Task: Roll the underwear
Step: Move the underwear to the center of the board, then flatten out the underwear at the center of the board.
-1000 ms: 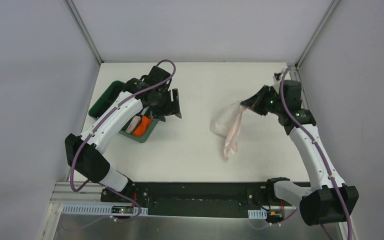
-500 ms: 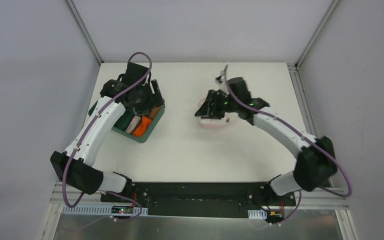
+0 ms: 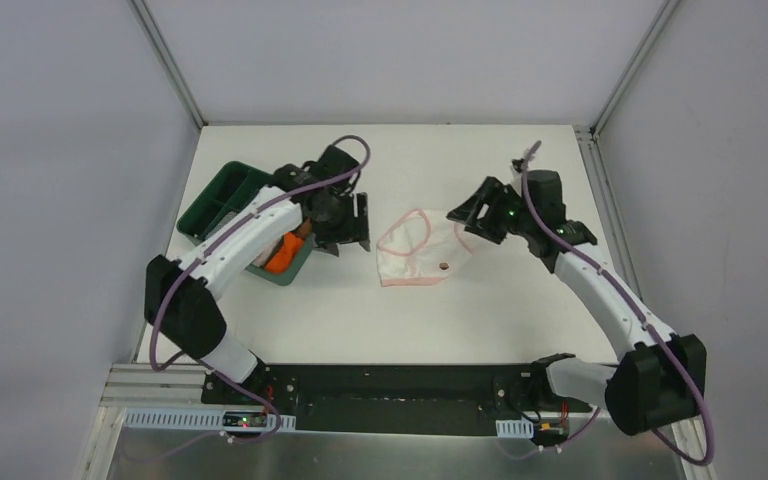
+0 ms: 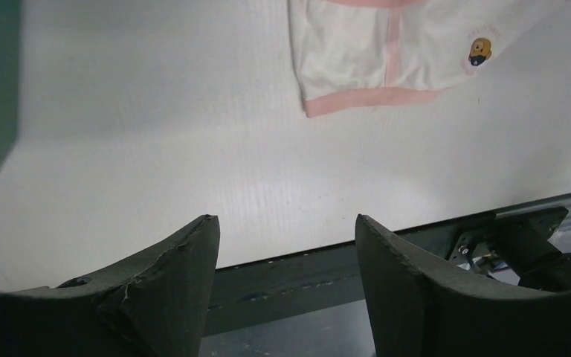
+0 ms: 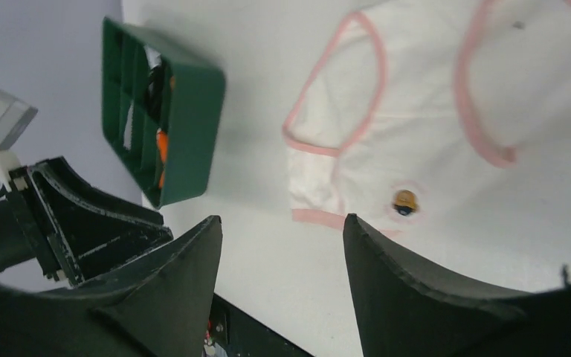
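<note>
Since 1 second ago, our right end effector (image 3: 463, 214) has released the pale pink-white underwear (image 3: 418, 250), which now lies spread flat on the counter (image 3: 410, 330) between our 2 arms. We see its fingers wide apart, holding nothing, just right of the fabric. Our left end effector (image 4: 286, 253), also wide and holding nothing, hovers between the green bin (image 3: 210, 195) and the underwear.

The underwear (image 3: 420, 250) lies flat on the middle of the tabletop (image 3: 390, 320), between the left pincer (image 3: 348, 240) and the right pincer (image 3: 468, 218), with the bin (image 3: 222, 190) holding rolled cloths (image 3: 282, 255) further left, beside the left pincer.
</note>
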You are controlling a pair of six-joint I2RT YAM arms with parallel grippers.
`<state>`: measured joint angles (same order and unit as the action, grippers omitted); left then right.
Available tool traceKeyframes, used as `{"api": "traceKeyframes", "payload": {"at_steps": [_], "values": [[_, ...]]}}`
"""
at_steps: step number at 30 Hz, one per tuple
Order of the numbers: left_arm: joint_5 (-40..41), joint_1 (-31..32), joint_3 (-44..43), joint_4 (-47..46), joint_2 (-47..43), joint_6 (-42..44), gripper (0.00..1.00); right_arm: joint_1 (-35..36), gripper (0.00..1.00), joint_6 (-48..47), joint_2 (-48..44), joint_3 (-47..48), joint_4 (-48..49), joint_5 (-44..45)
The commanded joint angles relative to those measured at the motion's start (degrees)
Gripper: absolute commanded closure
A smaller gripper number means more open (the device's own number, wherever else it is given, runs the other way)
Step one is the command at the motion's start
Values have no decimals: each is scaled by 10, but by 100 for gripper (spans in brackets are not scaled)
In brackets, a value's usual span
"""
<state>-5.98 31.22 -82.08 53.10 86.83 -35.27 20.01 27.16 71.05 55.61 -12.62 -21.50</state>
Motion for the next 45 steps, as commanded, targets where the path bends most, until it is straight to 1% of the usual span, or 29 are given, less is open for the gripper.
{"api": "traceKeyframes", "payload": {"at_steps": [1,4,5,10,15,23,27,28,29,30,31,32,39,45], "values": [[-13,45,14,-24,66,-82,33,-63,37,32,-46,-111,-33,6],[-20,60,33,-40,109,-160,34,-80,38,40,-82,-154,-44,-1],[-23,63,44,-59,117,-179,35,-81,38,43,-92,-163,-47,1],[-38,70,100,-159,136,-232,38,-84,38,56,-113,-176,-48,-3],[-38,72,115,-200,163,-239,45,-84,38,55,-100,-165,-52,-13],[-46,78,116,-223,196,-230,51,-85,38,54,-108,-168,-57,-11],[-57,85,103,-226,215,-224,58,-86,38,61,-112,-175,-57,-10],[-56,86,100,-227,218,-223,63,-87,38,63,-113,-177,-57,-10],[-57,86,96,-227,221,-221,70,-88,38,65,-115,-178,-56,-9],[-58,86,90,-227,225,-216,79,-90,38,68,-117,-181,-57,-9],[-59,85,81,-225,228,-208,95,-92,38,70,-119,-183,-56,-8],[-57,84,71,-220,230,-200,100,-95,38,73,-122,-185,-56,-9],[-61,80,-26,-173,184,-153,100,-126,38,85,-155,-219,-62,-15],[-106,81,-126,-153,167,-175,100,-134,38,106,-181,-264,-45,-13]]}}
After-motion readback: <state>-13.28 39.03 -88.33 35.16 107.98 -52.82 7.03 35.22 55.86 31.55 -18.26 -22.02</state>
